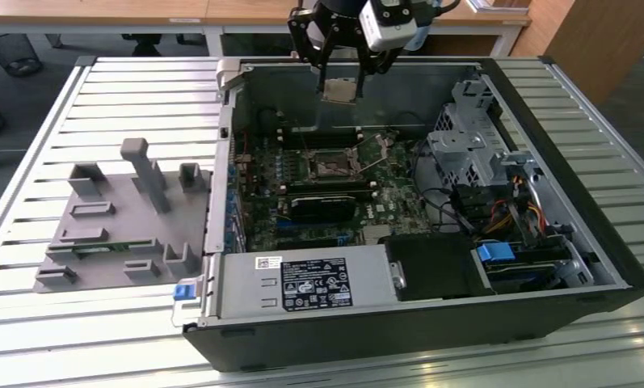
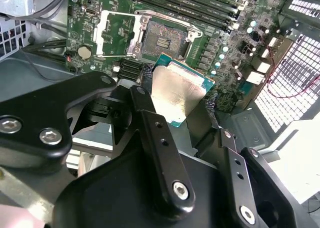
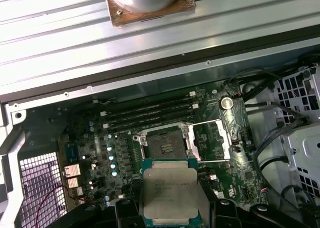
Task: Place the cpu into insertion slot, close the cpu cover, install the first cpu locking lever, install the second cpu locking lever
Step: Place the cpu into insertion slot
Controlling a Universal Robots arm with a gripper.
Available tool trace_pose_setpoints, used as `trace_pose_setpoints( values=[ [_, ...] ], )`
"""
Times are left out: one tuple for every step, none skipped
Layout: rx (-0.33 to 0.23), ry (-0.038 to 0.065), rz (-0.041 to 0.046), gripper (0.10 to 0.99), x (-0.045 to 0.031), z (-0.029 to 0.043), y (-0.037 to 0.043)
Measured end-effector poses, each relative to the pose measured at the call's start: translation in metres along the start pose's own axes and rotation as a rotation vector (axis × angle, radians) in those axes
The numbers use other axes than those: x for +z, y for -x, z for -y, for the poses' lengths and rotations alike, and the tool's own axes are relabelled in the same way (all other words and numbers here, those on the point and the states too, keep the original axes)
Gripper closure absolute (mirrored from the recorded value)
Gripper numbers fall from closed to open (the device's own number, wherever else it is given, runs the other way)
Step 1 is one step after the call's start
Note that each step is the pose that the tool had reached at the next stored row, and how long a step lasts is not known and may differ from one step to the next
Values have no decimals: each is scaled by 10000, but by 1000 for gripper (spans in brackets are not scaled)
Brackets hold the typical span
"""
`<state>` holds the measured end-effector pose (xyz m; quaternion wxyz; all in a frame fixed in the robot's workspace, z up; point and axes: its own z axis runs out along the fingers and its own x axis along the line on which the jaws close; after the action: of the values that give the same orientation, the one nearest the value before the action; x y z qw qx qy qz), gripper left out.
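Note:
My gripper [image 1: 340,81] hangs above the far side of the open computer case, shut on the cpu [image 1: 340,90]. In both wrist views the cpu [image 2: 176,93] [image 3: 170,190] is a flat square chip with a dull metal top, held by its edges between the black fingers [image 2: 150,118]. It is up in the air, well clear of the board. The insertion slot [image 1: 333,167] [image 2: 165,37] [image 3: 164,143] lies bare on the green board below. Beside the slot, the cpu cover [image 2: 117,35] [image 3: 212,140] is swung open.
A black card [image 1: 322,206] lies across the board just in front of the slot. Long memory slots [image 3: 150,112] run behind it. A power supply [image 1: 305,283] fills the near end of the case, with a drive cage [image 1: 467,149] and cables at the exterior view's right. A grey fixture tray [image 1: 117,218] sits outside the case.

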<state>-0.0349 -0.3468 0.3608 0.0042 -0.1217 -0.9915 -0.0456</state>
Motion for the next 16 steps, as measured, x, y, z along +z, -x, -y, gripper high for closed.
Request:
trace_pose_setpoints(
  values=[
    [18,0,2,561,0,0,0],
    [36,1,4,561,0,0,0],
    [54,1,5,561,0,0,0],
    [72,1,7,561,0,0,0],
    [90,2,8,561,0,0,0],
    [108,2,10,561,0,0,0],
    [126,3,11,561,0,0,0],
    [143,3,13,561,0,0,0],
    [161,3,14,561,0,0,0],
    [178,3,16,561,0,0,0],
    [196,4,18,561,0,0,0],
    [215,5,19,561,0,0,0],
    [233,5,21,561,0,0,0],
    [251,5,22,561,0,0,0],
    [268,5,24,561,0,0,0],
    [286,5,26,561,0,0,0]
  ],
)
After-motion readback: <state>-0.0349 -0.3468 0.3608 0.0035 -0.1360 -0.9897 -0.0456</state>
